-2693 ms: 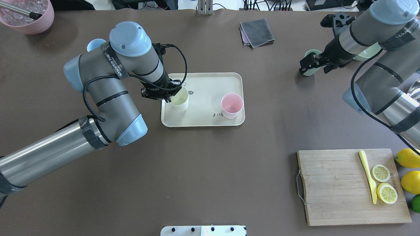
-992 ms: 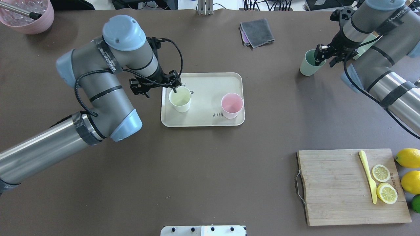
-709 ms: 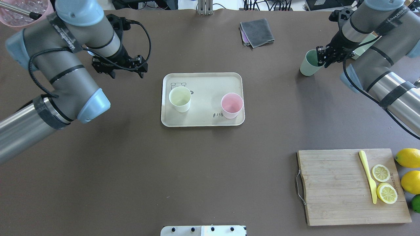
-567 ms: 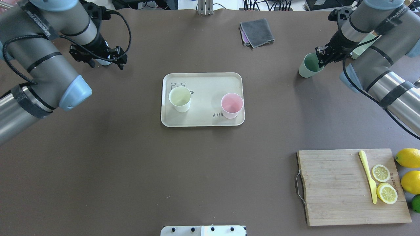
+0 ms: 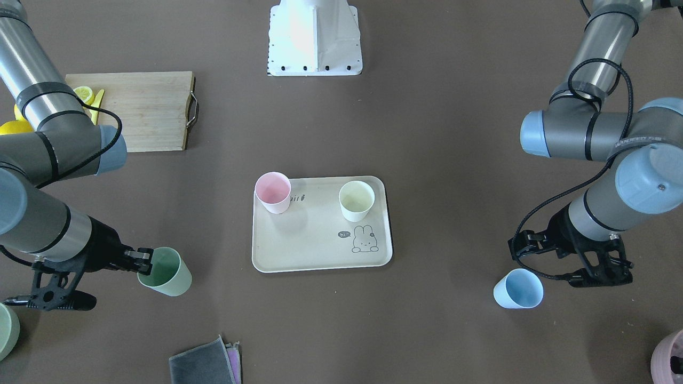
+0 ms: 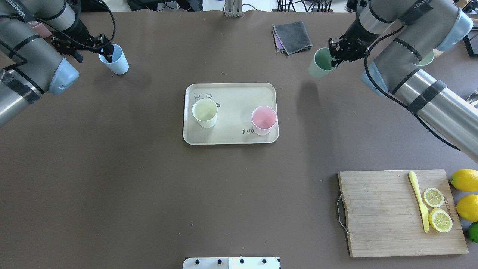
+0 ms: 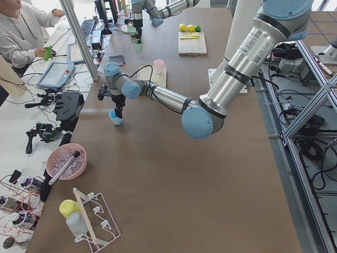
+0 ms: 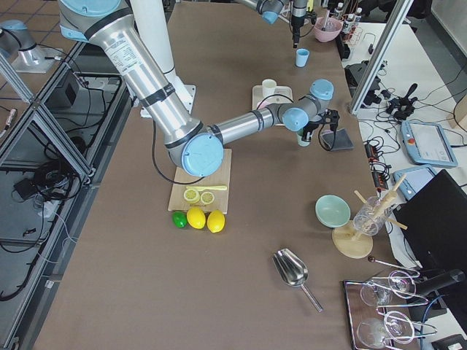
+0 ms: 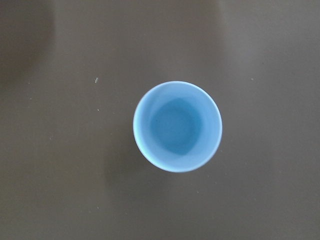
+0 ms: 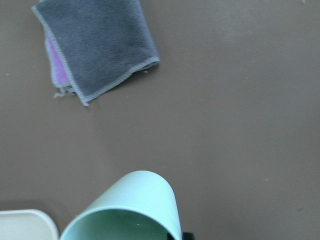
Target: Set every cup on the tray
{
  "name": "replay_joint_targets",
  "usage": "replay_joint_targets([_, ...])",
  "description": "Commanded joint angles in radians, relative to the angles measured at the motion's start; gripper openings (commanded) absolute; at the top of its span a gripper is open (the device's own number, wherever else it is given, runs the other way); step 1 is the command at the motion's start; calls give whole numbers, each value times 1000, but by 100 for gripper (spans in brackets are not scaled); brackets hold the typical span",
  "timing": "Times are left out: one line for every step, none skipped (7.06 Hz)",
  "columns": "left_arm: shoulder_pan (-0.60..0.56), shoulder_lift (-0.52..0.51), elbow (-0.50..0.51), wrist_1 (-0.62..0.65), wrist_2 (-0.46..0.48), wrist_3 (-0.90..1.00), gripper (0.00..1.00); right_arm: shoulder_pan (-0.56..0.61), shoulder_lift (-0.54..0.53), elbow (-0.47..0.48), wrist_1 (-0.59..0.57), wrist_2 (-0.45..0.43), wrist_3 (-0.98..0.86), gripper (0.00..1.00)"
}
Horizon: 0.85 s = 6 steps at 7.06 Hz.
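The tray lies in the middle of the counter. Two cups stand up straight on it. The white cup is at the end with the bunny drawing. The pink cup is at the other end, well apart from the white one.

The green cup is up in the air (you can see its shadow on the counter below it). The right jaws pinch its rim and hold it tight, and the cup tips a bit to one side. It hangs off to the side of the tray, near a folded grey cloth.

The blue cup stands on the counter, far from the tray on the other side. The left jaws are wide open and hang just above it. The left wrist view looks right down into the cup.

A wooden board sits at a corner of the counter. On it lie two lemon slices and a yellow knife. Whole lemons lie just beside the board.
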Motion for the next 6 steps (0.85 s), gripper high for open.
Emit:
replay_joint_targets([-5, -45, 99, -46, -6, -11, 97, -91, 62, 6, 6, -8, 97, 0])
replay_joint_targets([-14, -47, 149, -101, -6, -11, 95, -139, 72, 24, 7, -36, 130, 0])
replay_joint_targets([-29, -62, 184, -121, -7, -11, 95, -175, 82, 28, 9, -68, 151, 0])
replay_joint_targets([-29, -83, 221, -127, -7, -11, 95, -214, 85, 34, 9, -100, 154, 0])
replay_joint_targets([-29, -91, 261, -175, -7, -14, 95, -237, 89, 34, 26, -131, 156, 0])
replay_joint_targets([-28, -114, 309, -196, -7, -16, 95, -240, 90, 34, 27, -137, 156, 14])
